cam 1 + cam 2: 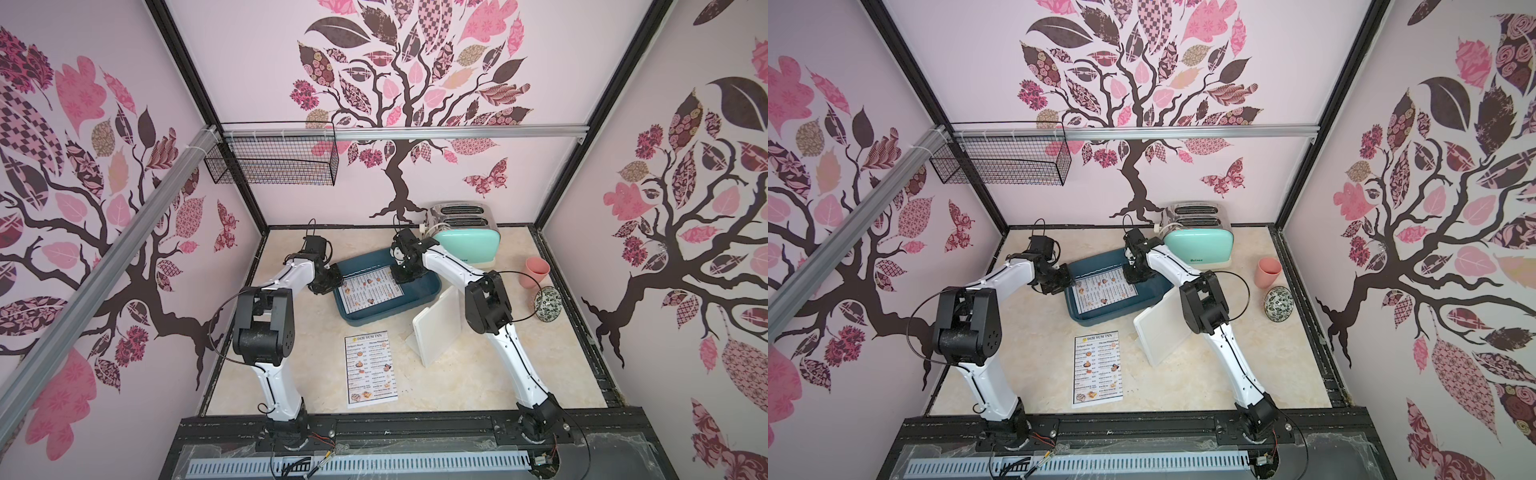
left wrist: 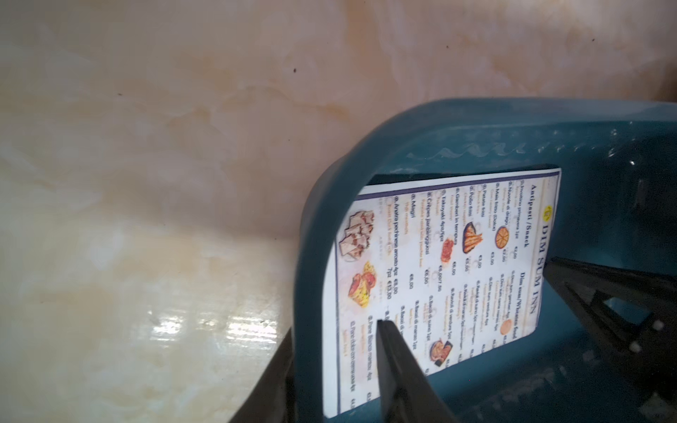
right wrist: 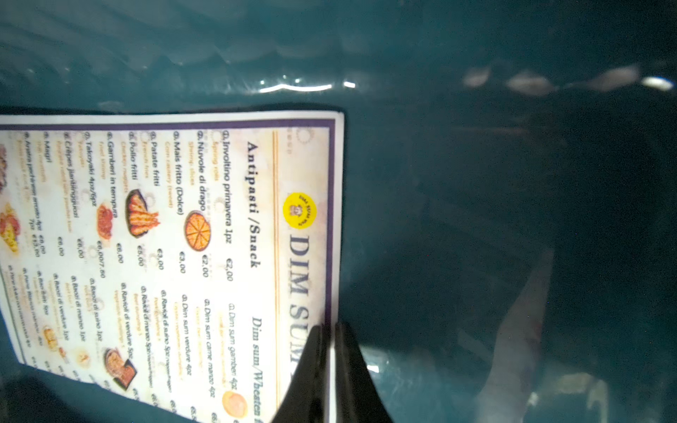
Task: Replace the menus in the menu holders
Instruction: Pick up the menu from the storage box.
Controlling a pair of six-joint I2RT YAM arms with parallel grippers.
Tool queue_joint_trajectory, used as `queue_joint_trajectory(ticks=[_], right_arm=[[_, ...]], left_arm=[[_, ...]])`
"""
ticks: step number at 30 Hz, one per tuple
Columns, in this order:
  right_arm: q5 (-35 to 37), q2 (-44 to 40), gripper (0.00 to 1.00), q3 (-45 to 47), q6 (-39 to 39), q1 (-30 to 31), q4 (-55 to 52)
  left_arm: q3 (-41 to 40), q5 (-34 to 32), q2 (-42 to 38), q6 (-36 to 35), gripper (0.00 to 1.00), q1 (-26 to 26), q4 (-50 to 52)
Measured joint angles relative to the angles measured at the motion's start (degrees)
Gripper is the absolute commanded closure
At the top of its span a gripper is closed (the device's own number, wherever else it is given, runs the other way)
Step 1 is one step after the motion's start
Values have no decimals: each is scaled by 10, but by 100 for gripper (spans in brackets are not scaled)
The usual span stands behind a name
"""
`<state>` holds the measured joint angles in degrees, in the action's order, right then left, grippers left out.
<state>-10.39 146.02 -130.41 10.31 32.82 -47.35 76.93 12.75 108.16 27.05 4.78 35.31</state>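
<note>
One menu (image 1: 372,293) (image 1: 1104,291) lies in a dark teal tray (image 1: 361,266) (image 1: 1096,266). My right gripper (image 1: 401,276) (image 3: 329,326) is shut on that menu's (image 3: 183,238) heading edge. My left gripper (image 1: 332,282) (image 2: 335,331) is open astride the tray's left rim (image 2: 315,256): one finger is outside the wall, the other over the menu (image 2: 458,263). A second menu (image 1: 370,368) (image 1: 1098,368) lies flat on the table nearer the front. The white menu holder (image 1: 436,326) (image 1: 1160,328) stands to its right, beside my right arm.
A mint toaster (image 1: 465,239) stands at the back behind the tray. A pink cup (image 1: 536,272) and a patterned bowl (image 1: 548,303) sit at the right. A black wire basket (image 1: 274,158) hangs on the back wall at the left.
</note>
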Motion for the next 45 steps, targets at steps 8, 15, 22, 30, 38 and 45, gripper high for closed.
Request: queue_joint_trajectory(ticks=[8, 15, 22, 30, 38, 45], right_arm=[[-28, 9, 89, -5, -1, 0, 3], [-61, 17, 87, -14, -3, 2, 8], [-99, 25, 85, -19, -11, 11, 19], [-168, 41, 85, -28, -12, 39, 37], [-185, 45, 85, -31, -12, 50, 39], [-186, 45, 85, -31, -12, 50, 37]], left_arm=[[0, 17, 0, 10, 51, 0, -6], [0, 24, 0, 13, 48, 0, -9], [0, 25, 0, 13, 48, 0, -10], [0, 27, 0, 12, 48, 0, -9], [17, 9, -1, 3, 48, 7, 22], [29, -28, -26, -4, 48, 16, 68]])
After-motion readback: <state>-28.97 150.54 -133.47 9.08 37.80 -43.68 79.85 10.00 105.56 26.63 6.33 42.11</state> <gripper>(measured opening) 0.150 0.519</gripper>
